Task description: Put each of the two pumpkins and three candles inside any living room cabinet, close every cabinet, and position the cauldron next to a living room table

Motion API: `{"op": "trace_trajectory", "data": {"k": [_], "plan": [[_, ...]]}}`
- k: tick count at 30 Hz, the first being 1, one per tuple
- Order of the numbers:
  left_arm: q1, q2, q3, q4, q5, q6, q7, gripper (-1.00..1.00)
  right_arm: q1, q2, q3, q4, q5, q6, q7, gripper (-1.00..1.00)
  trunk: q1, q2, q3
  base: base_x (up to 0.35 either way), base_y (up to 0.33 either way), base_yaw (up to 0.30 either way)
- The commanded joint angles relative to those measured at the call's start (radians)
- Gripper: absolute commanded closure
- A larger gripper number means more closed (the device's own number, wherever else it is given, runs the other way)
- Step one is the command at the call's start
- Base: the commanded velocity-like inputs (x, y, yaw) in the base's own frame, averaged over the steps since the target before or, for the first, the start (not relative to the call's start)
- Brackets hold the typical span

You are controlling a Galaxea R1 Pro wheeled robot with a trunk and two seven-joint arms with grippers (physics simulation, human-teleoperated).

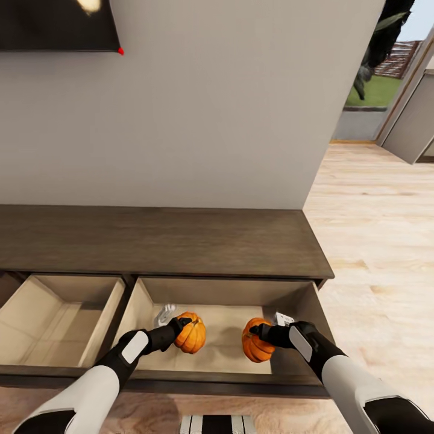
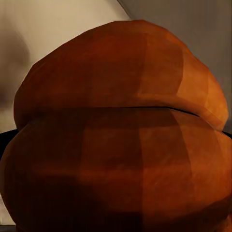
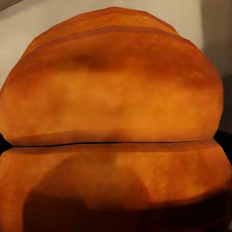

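The long dark-brown cabinet [image 1: 163, 241] stands against the wall with two pale-wood drawers pulled open. Over the right drawer [image 1: 223, 337] my left gripper [image 1: 182, 328] is shut on an orange pumpkin [image 1: 191, 333], whose ribbed skin [image 2: 121, 145] sits right against the left wrist camera. My right gripper [image 1: 258, 331] is shut on the second pumpkin [image 1: 256, 341], likewise pressed close to the right wrist camera as an orange bulge [image 3: 111, 130]. Both pumpkins hang inside the right drawer's opening, a little apart. No candles or cauldron are in view.
The left drawer [image 1: 57, 319] stands open with nothing in it. A dark TV screen [image 1: 57, 24] hangs on the grey wall. Light wood floor [image 1: 374, 241] stretches to the right toward a doorway with greenery outside. The striped edge [image 1: 217, 424] below the cabinet is part of my own base.
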Motion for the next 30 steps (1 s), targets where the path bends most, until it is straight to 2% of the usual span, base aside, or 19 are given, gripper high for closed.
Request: {"op": "trace_trajectory", "data": {"k": [1,5,16,18,20,24,30], "plan": [[0.0,0.0,0.001,0.0,0.003,0.0,-0.002,1.0,0.0,0.0,-0.001,-0.001,-0.001,0.0,0.001,1.0,0.0,0.0,-0.006,0.0,0.0,0.0],[0.0,0.0,0.001,0.0,0.004,0.001,-0.002,1.0,0.0,0.0,0.0,-0.002,0.0,-0.004,0.005,1.0,0.002,-0.001,-0.027,0.0,0.0,0.0],[0.0,0.0,0.001,0.0,0.004,0.001,-0.002,1.0,0.0,0.0,0.002,-0.051,0.004,-0.011,0.011,1.0,0.002,-0.001,-0.03,0.0,0.0,0.0],[0.0,0.0,0.001,0.0,0.004,0.001,-0.002,1.0,0.0,-0.001,0.002,-0.051,0.004,-0.012,0.03,1.0,0.002,-0.001,-0.03,0.0,0.0,0.0],[0.0,0.002,0.002,0.0,0.004,0.002,-0.002,1.0,0.0,-0.003,0.002,-0.041,0.007,-0.015,0.119,1.0,0.002,-0.001,-0.03,0.0,0.0,0.0],[0.0,0.002,0.003,0.0,0.004,0.002,-0.002,1.0,0.0,-0.002,0.002,-0.027,0.004,-0.062,0.131,1.0,0.002,-0.001,-0.03,0.0,0.0,0.0],[0.0,0.002,0.003,0.0,0.004,0.004,-0.002,1.0,0.0,-0.002,0.003,-0.018,0.005,-0.075,0.13,1.0,0.002,-0.001,-0.03,0.0,0.0,0.0]]}}
